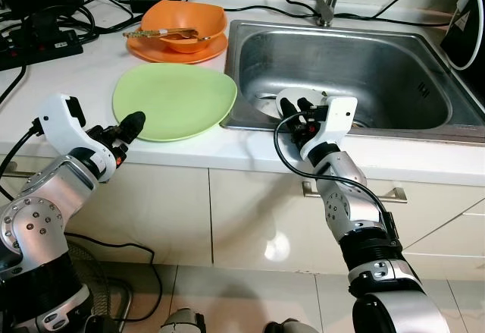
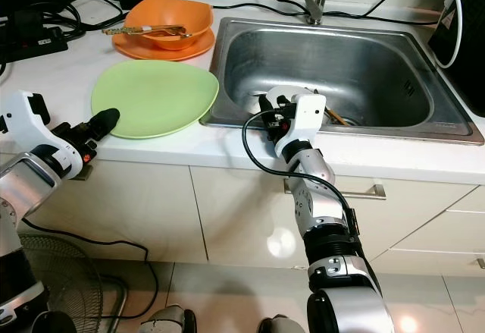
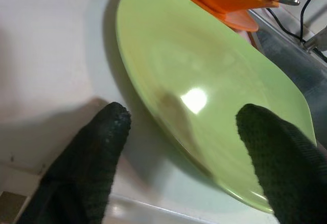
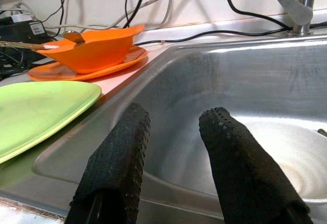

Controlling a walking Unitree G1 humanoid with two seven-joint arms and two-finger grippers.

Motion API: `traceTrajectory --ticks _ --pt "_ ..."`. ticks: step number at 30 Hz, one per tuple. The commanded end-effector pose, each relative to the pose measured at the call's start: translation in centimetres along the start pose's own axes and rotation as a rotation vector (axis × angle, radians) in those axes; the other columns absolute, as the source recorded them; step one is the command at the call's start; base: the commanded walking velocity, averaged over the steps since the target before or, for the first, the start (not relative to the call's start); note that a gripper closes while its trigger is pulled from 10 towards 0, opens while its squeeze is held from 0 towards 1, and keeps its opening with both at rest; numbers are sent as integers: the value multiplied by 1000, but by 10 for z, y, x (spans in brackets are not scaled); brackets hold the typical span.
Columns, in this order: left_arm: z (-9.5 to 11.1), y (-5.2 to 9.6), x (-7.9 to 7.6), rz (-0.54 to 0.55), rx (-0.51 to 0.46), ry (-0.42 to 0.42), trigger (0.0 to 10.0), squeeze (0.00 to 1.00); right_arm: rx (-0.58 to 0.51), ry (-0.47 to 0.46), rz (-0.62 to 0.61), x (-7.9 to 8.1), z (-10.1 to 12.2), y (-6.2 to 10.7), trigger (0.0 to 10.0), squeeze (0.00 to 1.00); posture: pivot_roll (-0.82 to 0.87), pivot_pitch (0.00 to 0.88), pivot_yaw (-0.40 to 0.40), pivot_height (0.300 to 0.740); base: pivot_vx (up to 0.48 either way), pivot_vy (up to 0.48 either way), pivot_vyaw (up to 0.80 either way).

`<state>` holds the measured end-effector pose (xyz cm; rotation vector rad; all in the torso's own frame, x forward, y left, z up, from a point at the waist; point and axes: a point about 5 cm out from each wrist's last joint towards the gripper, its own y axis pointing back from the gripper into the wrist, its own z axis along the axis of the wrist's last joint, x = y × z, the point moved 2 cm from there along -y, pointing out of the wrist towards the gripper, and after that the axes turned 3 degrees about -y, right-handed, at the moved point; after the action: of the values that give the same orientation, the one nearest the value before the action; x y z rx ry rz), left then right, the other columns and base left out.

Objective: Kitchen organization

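Observation:
A pale green plate lies on the white counter just left of the steel sink. My left gripper is open at the plate's near edge, its fingers straddling the rim without touching it. Behind the plate, an orange bowl holding chopsticks and a spoon sits on an orange plate. My right gripper is open over the sink's front rim, pointing into the basin. A white dish lies on the sink floor just beyond it, partly hidden by the gripper in the eye views.
A faucet stands behind the sink. Power strips and black cables crowd the counter's back left. A dark object stands at the far right. Cabinet fronts with a handle lie below the counter edge.

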<state>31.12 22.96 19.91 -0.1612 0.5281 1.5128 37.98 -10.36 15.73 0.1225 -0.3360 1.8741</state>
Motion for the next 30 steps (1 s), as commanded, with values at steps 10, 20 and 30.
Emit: traceTrajectory --ticks 10,20,30 --pt "4 -3 -1 28 24 138 10000 0 26 -2 -15 -2 -5 1 10000 0 109 100 -18 718 0 0 0" --pt "12 -16 -10 46 58 255 10000 0 24 -7 -6 2 -6 0 10000 0 104 86 3 718 0 0 0" --pt "7 -33 -24 33 123 268 10000 0 15 -12 -6 5 -5 0 10000 0 87 74 25 718 0 0 0"
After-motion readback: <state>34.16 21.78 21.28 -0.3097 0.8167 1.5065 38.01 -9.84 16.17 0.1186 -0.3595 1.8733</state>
